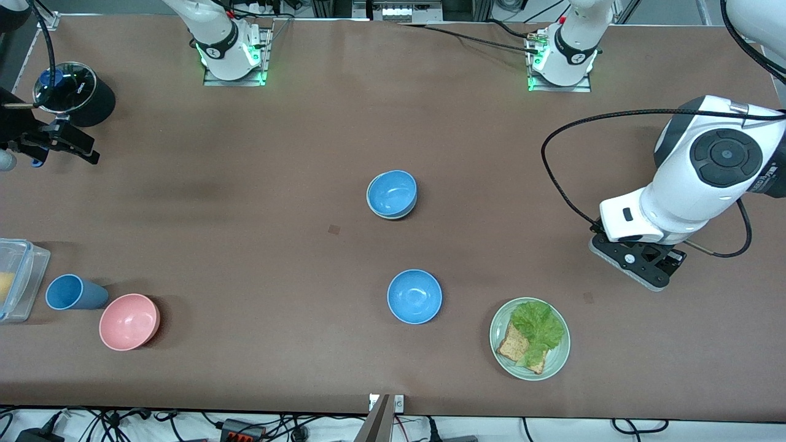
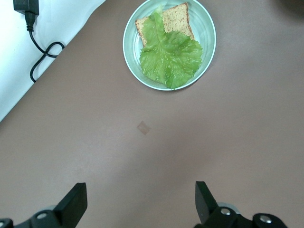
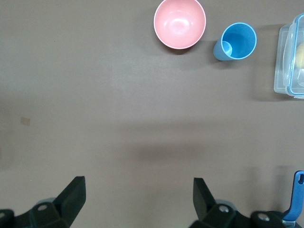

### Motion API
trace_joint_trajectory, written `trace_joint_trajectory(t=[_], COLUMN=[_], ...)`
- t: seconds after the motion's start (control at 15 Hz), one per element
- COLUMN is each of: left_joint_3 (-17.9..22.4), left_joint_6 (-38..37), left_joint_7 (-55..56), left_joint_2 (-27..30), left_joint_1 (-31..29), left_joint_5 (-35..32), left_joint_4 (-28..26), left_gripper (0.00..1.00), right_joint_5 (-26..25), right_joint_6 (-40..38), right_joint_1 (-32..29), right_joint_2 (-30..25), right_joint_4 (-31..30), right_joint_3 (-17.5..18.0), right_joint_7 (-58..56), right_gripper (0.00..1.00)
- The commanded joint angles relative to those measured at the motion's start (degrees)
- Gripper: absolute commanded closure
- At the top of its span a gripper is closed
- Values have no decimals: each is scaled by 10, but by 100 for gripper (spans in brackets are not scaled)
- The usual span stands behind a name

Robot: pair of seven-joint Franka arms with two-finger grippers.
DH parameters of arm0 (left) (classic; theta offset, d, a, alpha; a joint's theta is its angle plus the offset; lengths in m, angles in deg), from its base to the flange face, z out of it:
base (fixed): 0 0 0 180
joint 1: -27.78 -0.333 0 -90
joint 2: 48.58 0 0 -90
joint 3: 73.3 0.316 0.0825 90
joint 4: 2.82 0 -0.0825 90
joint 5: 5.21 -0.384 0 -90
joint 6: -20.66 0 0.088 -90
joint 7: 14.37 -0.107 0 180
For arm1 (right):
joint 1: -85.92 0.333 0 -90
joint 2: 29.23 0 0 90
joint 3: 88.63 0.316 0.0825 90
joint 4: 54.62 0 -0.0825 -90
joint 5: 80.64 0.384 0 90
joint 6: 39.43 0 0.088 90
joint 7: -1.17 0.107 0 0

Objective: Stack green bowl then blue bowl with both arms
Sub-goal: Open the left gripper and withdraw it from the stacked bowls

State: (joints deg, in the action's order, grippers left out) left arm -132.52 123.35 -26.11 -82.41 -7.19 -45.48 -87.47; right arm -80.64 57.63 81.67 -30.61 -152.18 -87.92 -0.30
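A sky-blue bowl [image 1: 392,193] sits at the table's middle, nested in the green bowl, of which only a pale mint-green edge [image 1: 387,215] shows beneath it. A second sky-blue bowl [image 1: 414,296] stands alone, nearer to the front camera. My left gripper [image 1: 638,263] hovers over bare table at the left arm's end, near the lettuce plate. It is open and empty in the left wrist view [image 2: 141,204]. My right gripper [image 1: 67,145] hovers over the right arm's end of the table. It is open and empty in the right wrist view [image 3: 139,202]. Neither gripper is near the bowls.
A green plate [image 1: 556,359] [image 2: 207,28] with lettuce and toast lies near the front edge. A pink bowl [image 1: 129,321] [image 3: 179,23], a blue cup [image 1: 70,292] [image 3: 235,42] and a clear container [image 1: 18,279] [image 3: 290,57] stand at the right arm's end. A dark round pot [image 1: 77,93] is farther back.
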Motion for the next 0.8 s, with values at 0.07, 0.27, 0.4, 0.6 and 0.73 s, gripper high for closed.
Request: trace_joint_trajectory(t=[0.07, 0.27, 0.4, 0.6, 0.73], left_joint_3=[-7, -1, 68, 313, 426], left_joint_6=[1, 6, 22, 45, 45], left_joint_7=[4, -2, -4, -4, -3], left_joint_2=[4, 5, 60, 139, 188], left_joint_1=[-9, -5, 14, 130, 218], left_joint_5=[18, 28, 125, 367, 392], left_joint_4=[-4, 12, 5, -11, -42], left_gripper=[0, 0, 0, 0, 0], right_joint_5=[-8, -8, -8, -8, -8], right_joint_6=[-1, -2, -2, -2, 0], right_joint_1=[3, 3, 3, 2, 2], right_joint_2=[-17, -17, -16, -16, -15], right_joint_4=[-17, -17, -17, -17, -16], right_joint_3=[0, 1, 1, 0, 0], right_joint_7=[0, 0, 1, 1, 1], right_gripper=[0, 0, 0, 0, 0])
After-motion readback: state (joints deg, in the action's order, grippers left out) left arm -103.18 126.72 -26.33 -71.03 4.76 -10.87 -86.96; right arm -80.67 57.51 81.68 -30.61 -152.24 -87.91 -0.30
